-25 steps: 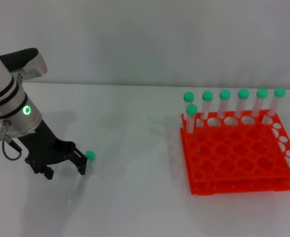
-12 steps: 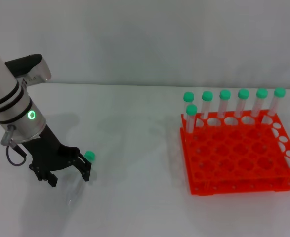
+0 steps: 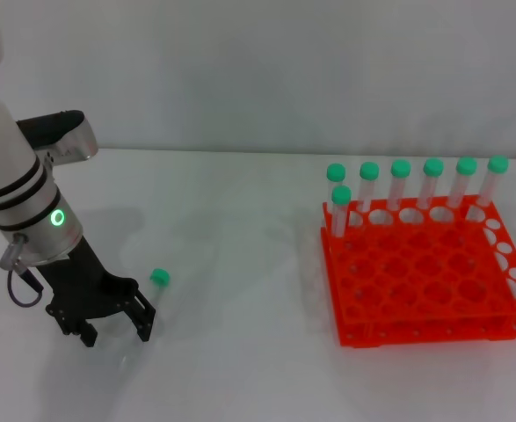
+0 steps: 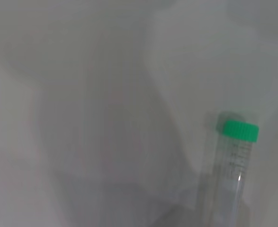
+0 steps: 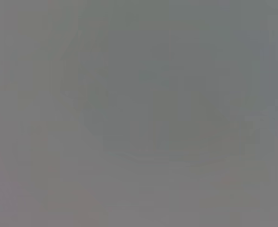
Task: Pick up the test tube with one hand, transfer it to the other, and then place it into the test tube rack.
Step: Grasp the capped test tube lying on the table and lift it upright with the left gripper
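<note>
The test tube lies on the white table, its green cap [image 3: 159, 278] pointing away from me and its clear body running back toward my left gripper. It also shows in the left wrist view [image 4: 236, 156], cap up. My left gripper [image 3: 117, 334], black on the white-silver arm with the green ring, is open and low over the table just left of the tube's lower part, with one finger [image 3: 145, 323] close to the tube body. The orange test tube rack [image 3: 425, 303] stands at the right. My right gripper is out of view.
Several green-capped tubes [image 3: 401, 185] stand upright in the rack's back row, and one more [image 3: 340, 211] stands at its left in the second row. Bare white table [image 3: 240, 264] lies between the gripper and the rack. The right wrist view is plain grey.
My left gripper has moved nearer to me and lower, staying open. The arm has become more upright. The tube's cap has not moved.
</note>
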{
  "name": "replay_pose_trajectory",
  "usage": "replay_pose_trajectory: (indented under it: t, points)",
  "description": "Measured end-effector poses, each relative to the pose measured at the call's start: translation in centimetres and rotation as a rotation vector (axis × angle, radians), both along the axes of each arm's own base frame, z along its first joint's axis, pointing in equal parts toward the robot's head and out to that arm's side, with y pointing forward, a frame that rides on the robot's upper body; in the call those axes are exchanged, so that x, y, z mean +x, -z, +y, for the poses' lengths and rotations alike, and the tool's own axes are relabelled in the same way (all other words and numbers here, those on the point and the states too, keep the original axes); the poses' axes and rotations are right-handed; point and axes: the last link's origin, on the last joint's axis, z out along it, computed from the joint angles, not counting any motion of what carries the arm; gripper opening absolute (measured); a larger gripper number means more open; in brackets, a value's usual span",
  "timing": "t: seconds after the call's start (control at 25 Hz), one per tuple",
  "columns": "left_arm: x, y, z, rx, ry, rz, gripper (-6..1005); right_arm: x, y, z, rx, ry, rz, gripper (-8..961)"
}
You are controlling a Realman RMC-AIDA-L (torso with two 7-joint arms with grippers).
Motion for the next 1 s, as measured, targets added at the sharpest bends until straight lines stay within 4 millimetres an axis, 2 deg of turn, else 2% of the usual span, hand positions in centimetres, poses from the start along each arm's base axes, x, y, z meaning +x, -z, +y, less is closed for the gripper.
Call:
replay_pose_trajectory:
  t: [0.2, 0.4, 1.0]
  points:
    - [-0.03, 0.02, 0.1, 0.008, 0.003, -0.002, 816, 0.19, -0.13, -0.13, 0.003, 0.003, 0.0, 859]
    - [0.12, 0.07, 0.21, 0.01, 0.008, -0.001, 607, 0.18, -0.02, -0.14, 0.0, 0.004, 0.0, 859]
    - [0.53, 0.81, 0.85, 0.026, 0.053, -0.006, 583, -0.06, 0.17, 0.02, -0.004, 0.001, 0.001, 858]
